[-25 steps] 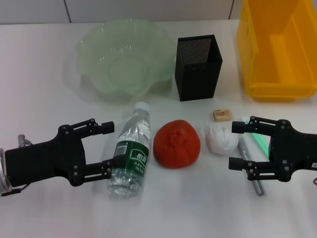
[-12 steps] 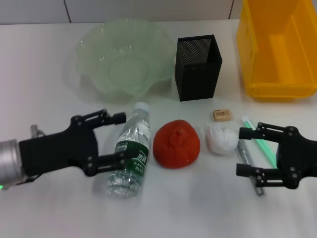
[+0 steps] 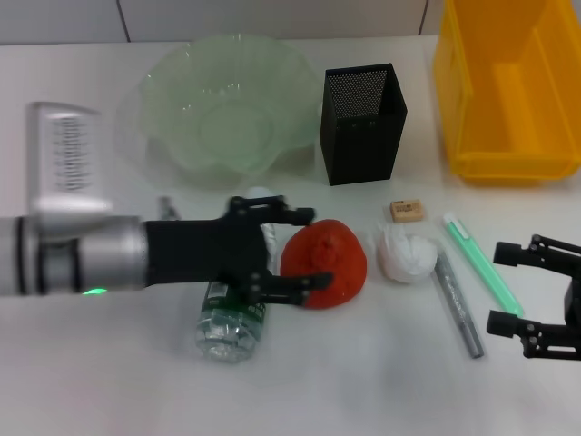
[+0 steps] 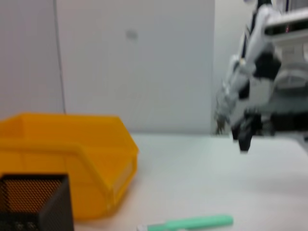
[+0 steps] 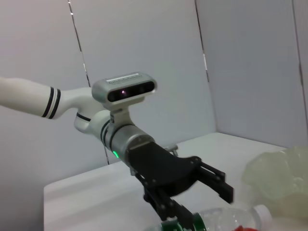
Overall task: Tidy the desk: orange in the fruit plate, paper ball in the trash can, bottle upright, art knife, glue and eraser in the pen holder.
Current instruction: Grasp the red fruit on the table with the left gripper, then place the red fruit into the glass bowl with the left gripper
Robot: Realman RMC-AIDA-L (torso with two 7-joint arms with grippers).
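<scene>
Both grippers have moved: the left gripper [image 3: 304,250], jaws apart, has swept right over the bottle [image 3: 231,313] to straddle the orange [image 3: 331,263], while the right gripper [image 3: 536,295], also open, has backed off right. Orange looks first. The bottle lies mid-desk, cap far, base near.

Orange [image 3: 324,265] between bottle [image 3: 232,313] and paper ball [image 3: 405,253]; plate [image 3: 218,107], holder [image 3: 362,122], bin [image 3: 508,86] along desk's far edge.

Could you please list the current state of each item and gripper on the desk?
bottle: lying down.
orange: on desk, between open left gripper fingers.
paper ball: on desk.
eraser: on desk.
fruit plate: empty.
pen holder: upright.
right gripper: open, empty.
</scene>
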